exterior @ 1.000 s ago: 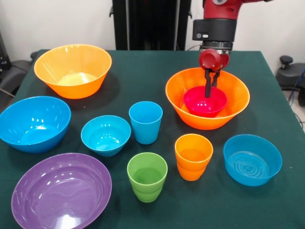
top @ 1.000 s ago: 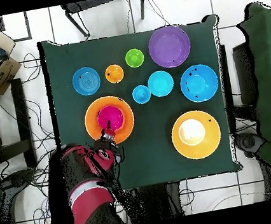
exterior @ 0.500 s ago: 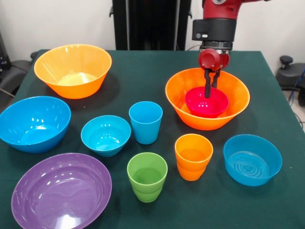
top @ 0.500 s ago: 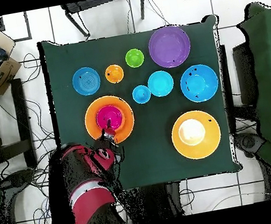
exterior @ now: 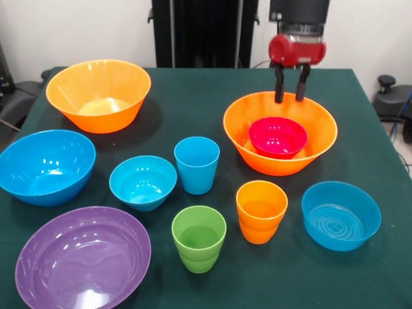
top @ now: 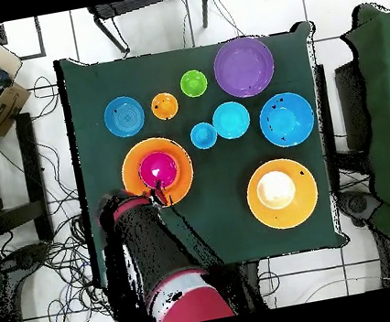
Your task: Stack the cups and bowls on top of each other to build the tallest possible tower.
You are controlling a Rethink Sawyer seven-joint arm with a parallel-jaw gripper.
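gripper (exterior: 290,96) hangs empty, fingers apart, above red bowl (exterior: 277,136).

Bright, even light; soft shadows, glossy glare on bowls (exterior: 82,257).

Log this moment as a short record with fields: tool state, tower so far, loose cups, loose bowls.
tool: open, empty, raised above the far rim of the tower's base
tower so far: red bowl sitting inside an orange bowl
loose cups: blue cup, green cup, orange cup, all upright and apart
loose bowls: second orange bowl, large blue bowl, two smaller blue bowls, purple bowl
surface: green table
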